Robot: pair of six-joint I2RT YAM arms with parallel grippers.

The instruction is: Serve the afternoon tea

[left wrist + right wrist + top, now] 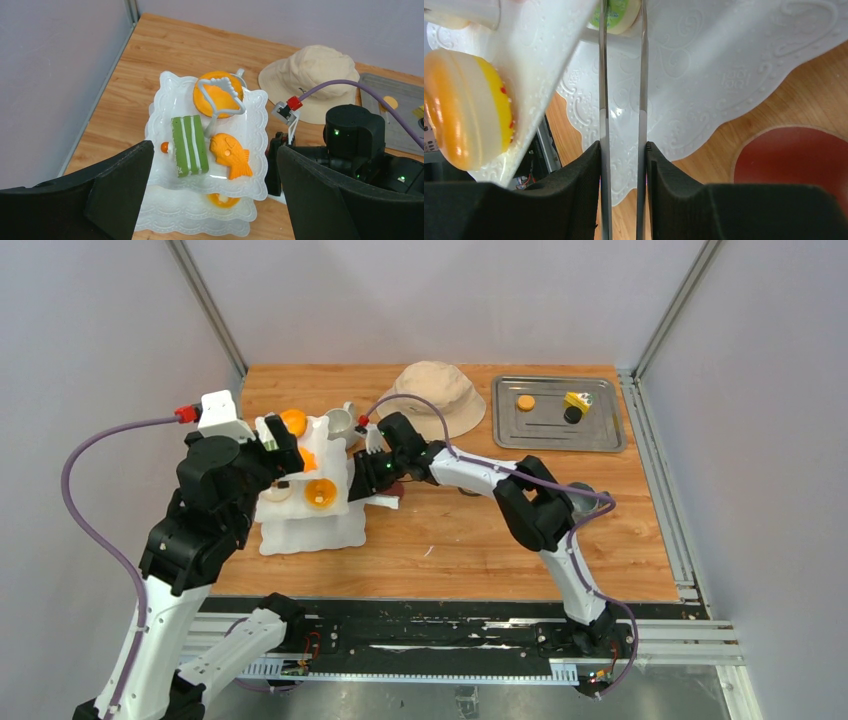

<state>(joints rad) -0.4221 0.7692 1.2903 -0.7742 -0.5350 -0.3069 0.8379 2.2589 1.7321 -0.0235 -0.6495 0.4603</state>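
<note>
**Operator:** Item count at the stand (312, 532)?

**Technician:** One white three-tier stand on the table (450, 540). The top tier holds four pieces: one round orange pastry (217, 97) under the stand's loop handle, one green striped slice (190, 146), one orange fish (231, 156), and one small orange piece (164, 147) touching the slice's end. On a lower tier, one orange-yellow round (222, 201) shows in part.

**Operator:** Other containers?

**Technician:** One metal tray (545, 435), well to the right of the stand. It contains three pieces: one orange disc (525, 402), one yellow-green piece (578, 399), and one dark piece (572, 416) just beside the yellow-green piece. One mug (340, 421) stands just behind the stand. One hat (437, 395) lies between the stand and the tray.

**Operator:** Hand status?

**Technician:** The left hand (214, 150) hangs above the top tier with its fingers spread wide, holding nothing. The right hand (623, 150) is clamped on one pair of tongs (602, 100) at the stand's right side. One green-and-white pastry (616, 14) sits between the tong tips, over a stand tier.
</note>
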